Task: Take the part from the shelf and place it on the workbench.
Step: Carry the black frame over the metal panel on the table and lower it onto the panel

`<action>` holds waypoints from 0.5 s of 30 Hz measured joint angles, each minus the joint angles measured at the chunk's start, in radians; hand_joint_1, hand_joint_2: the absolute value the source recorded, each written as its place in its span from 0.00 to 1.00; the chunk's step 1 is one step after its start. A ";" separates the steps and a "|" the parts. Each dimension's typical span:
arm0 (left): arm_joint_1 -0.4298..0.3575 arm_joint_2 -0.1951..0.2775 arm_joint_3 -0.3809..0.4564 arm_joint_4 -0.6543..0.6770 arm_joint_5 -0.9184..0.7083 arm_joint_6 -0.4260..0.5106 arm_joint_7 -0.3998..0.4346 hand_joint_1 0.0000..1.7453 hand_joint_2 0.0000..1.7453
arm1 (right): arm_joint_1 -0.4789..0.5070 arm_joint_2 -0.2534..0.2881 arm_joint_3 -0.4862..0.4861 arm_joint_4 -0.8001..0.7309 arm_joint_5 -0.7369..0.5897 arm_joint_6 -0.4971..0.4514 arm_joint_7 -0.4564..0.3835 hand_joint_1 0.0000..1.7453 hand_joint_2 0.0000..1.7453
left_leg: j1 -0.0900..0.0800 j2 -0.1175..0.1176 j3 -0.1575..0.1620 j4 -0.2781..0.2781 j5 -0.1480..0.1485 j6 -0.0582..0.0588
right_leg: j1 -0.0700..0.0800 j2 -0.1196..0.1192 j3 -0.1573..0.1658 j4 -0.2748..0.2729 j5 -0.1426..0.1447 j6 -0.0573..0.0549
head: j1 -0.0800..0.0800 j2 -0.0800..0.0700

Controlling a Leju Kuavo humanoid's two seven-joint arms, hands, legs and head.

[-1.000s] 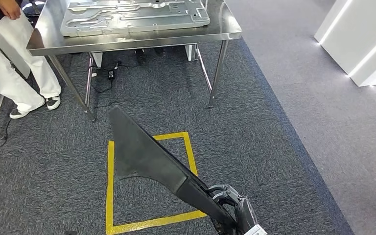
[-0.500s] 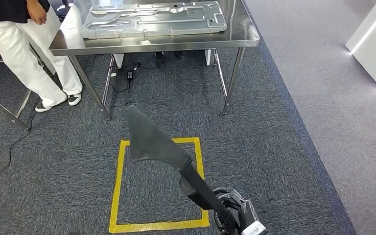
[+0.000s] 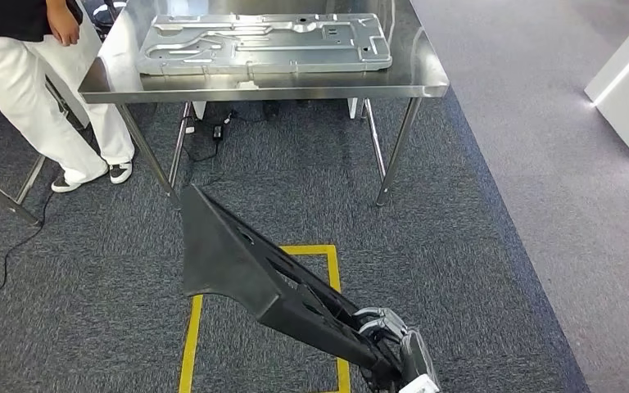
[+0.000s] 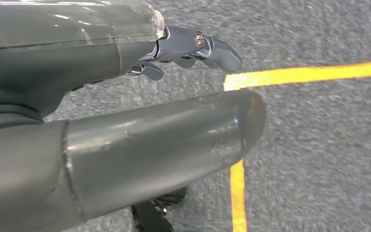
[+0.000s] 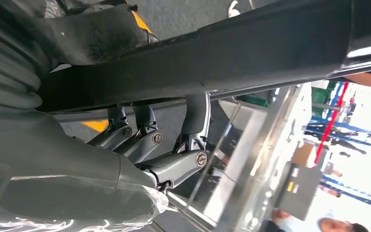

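Right hand: the right hand (image 3: 386,344) grips the narrow end of the long black wedge-shaped plastic part (image 3: 237,262); in the right wrist view its grey fingers (image 5: 145,140) curl up around the part's black bar (image 5: 251,53).
Part: held low over the grey carpet floor (image 3: 459,237), its broad end pointing toward the desk, above the yellow tape square (image 3: 328,262) marked on the floor.
Left hand: the left hand (image 4: 125,96) holds nothing, its fingers (image 4: 207,46) apart and slightly bent over the carpet.
Desk: a stainless steel desk (image 3: 426,78) stands ahead, carrying a large pressed silver metal panel (image 3: 266,41).
Person: white trousers (image 3: 33,98) beside the desk's left end.
Writing: none readable.
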 joint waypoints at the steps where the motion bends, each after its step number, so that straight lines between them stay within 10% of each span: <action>1: 0.001 -0.001 0.004 0.000 -0.003 -0.001 -0.001 0.00 0.00 | -0.002 0.000 0.000 -0.004 0.013 0.005 0.003 1.00 1.00 | 0.006 -0.001 0.022 0.000 -0.018 -0.006 | -0.005 -0.003 -0.004 -0.048 0.033 0.005 | 0.000 0.000; 3: 0.002 -0.002 0.014 0.001 -0.009 -0.002 -0.004 0.00 0.00 | -0.005 0.000 -0.001 -0.009 0.035 0.011 0.010 1.00 1.00 | 0.012 0.000 0.066 0.000 -0.057 -0.021 | -0.009 -0.016 -0.003 -0.147 0.169 0.008 | 0.000 0.000; 5: 0.001 -0.002 0.020 0.002 -0.012 -0.003 -0.006 0.00 0.00 | -0.006 0.003 -0.004 -0.014 0.050 0.011 0.018 1.00 1.00 | 0.011 0.002 0.108 -0.008 -0.085 -0.041 | -0.005 -0.019 0.007 -0.181 0.242 -0.005 | 0.000 0.000; 8: -0.009 -0.002 0.031 0.002 -0.013 -0.002 -0.011 0.00 0.00 | -0.009 0.010 -0.011 -0.029 0.059 0.009 0.021 1.00 1.00 | 0.013 0.003 0.105 0.076 -0.034 -0.064 | -0.005 -0.008 0.061 -0.191 0.204 -0.037 | 0.000 0.000; 10: -0.014 -0.002 0.038 0.005 -0.014 0.002 -0.012 0.00 0.00 | -0.011 0.015 -0.016 -0.033 0.059 0.009 0.025 1.00 1.00 | 0.014 0.004 0.026 0.208 -0.013 -0.066 | -0.005 -0.008 0.110 -0.210 0.188 -0.054 | -0.002 0.000; 12: -0.013 -0.002 0.047 0.009 -0.017 0.014 -0.011 0.00 0.00 | -0.008 0.018 -0.022 -0.033 0.056 0.010 0.033 1.00 1.00 | 0.010 0.004 -0.060 0.286 -0.084 -0.064 | 0.001 -0.006 0.150 -0.228 0.171 -0.064 | -0.002 0.000; 15: -0.009 -0.002 0.064 0.019 -0.031 0.027 -0.010 0.00 0.00 | 0.000 0.018 -0.025 -0.031 0.075 0.009 0.058 1.00 1.00 | 0.001 0.006 -0.146 0.251 -0.186 -0.055 | 0.009 -0.008 0.198 -0.242 0.138 -0.067 | -0.002 0.000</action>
